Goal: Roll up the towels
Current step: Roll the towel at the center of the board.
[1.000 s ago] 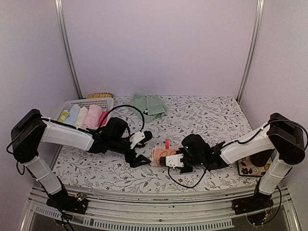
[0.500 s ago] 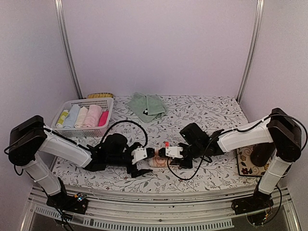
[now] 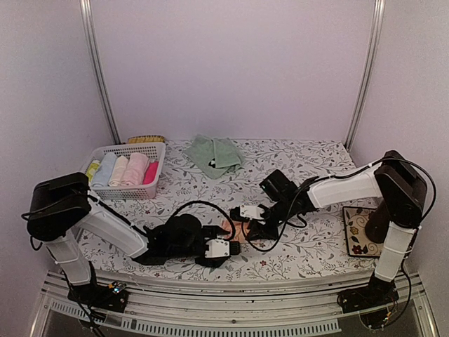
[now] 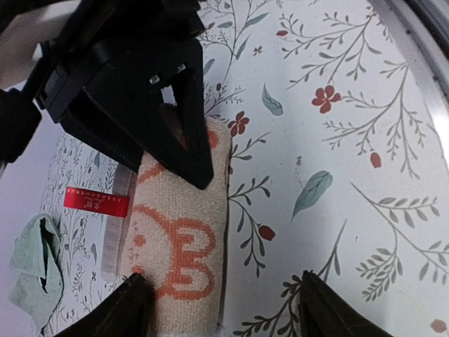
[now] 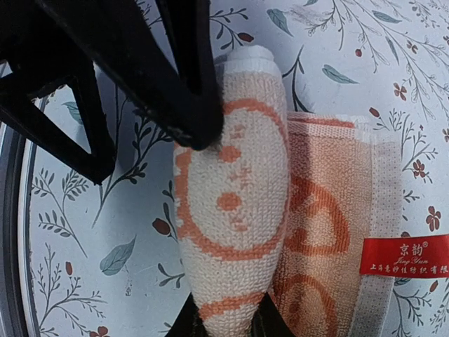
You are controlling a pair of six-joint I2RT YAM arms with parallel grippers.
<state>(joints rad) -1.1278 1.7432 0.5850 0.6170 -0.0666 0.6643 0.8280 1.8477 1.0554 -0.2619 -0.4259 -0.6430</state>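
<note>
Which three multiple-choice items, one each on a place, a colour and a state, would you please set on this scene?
1. Where does the green towel lie? A in the basket; B on the table, at the back; C hanging off the front edge.
2. What colour is the orange towel's label? A blue; B red; C black.
3. How is the orange towel? A spread flat; B fully rolled; C partly rolled, a flat strip left.
Key: 1 B, it lies far back, outside the basket; 2 B, red in the right wrist view; 3 C, a flat strip adjoins the roll.
</note>
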